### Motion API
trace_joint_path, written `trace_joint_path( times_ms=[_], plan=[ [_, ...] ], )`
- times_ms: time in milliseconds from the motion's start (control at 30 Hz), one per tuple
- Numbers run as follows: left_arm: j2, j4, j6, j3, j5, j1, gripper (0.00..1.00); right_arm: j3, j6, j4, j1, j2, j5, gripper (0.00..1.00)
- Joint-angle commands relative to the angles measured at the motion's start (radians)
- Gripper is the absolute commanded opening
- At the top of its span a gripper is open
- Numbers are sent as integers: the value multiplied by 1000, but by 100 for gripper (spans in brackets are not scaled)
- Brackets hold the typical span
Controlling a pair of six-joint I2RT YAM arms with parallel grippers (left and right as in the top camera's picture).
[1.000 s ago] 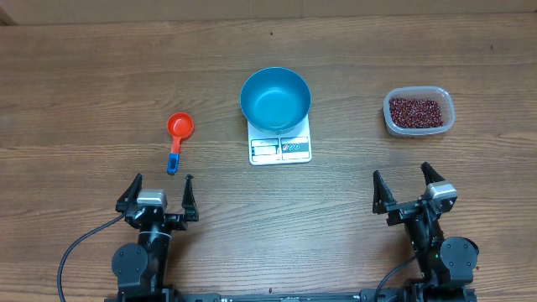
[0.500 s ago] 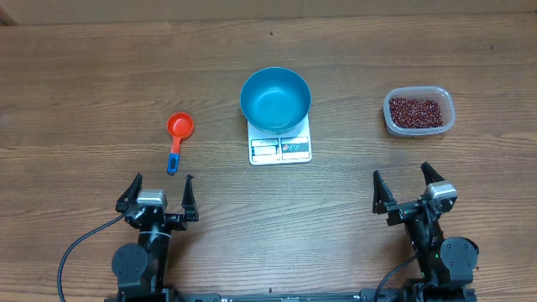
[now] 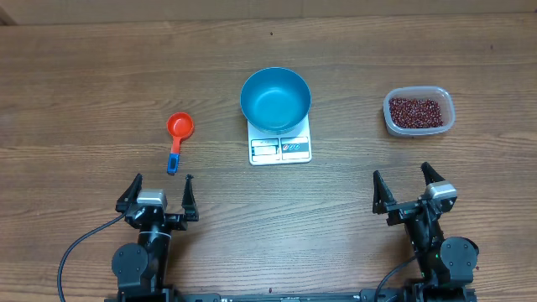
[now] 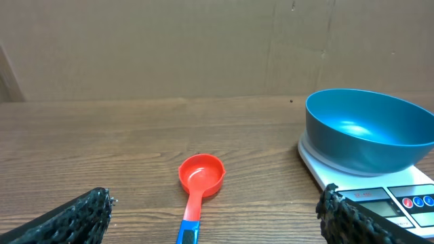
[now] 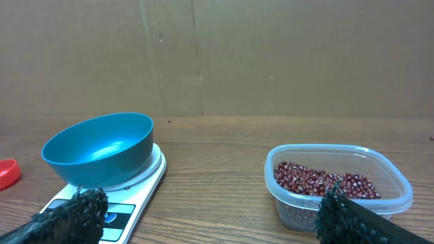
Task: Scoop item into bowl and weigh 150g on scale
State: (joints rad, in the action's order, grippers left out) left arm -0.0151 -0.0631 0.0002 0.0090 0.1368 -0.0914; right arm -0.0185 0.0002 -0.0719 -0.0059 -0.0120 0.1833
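While both jaws gape wide, the bowl [image 3: 275, 98] sits on the scale [image 3: 281, 149].

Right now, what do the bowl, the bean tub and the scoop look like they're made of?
Bowl: glossy blue, soft highlights inside; plastic or enamelled metal, cannot tell. Tub: clear plastic, beans show through its wall. Scoop: probably glossy orange-red plastic by its moulded look, blue handle tip.
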Motion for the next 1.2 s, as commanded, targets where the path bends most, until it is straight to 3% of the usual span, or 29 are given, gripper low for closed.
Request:
trace_joint_path(
  times_ms=[0, 300, 667, 867, 1167],
  plan=[
    [11, 6, 8, -4, -13, 0, 100, 11, -2, 3, -1, 9, -3, 100],
    [11, 21, 75, 17, 40, 0, 100, 11, -2, 3, -1, 9, -3, 100],
    [-34, -126, 75, 193, 40, 0, 100, 11, -2, 3, -1, 9, -3, 100],
    [-207, -157, 75, 320, 41, 0, 100, 11, -2, 3, -1, 9, -3, 100],
    [-613, -309, 76, 642, 40, 0, 100, 11, -2, 3, -1, 9, -3, 100]
  ],
)
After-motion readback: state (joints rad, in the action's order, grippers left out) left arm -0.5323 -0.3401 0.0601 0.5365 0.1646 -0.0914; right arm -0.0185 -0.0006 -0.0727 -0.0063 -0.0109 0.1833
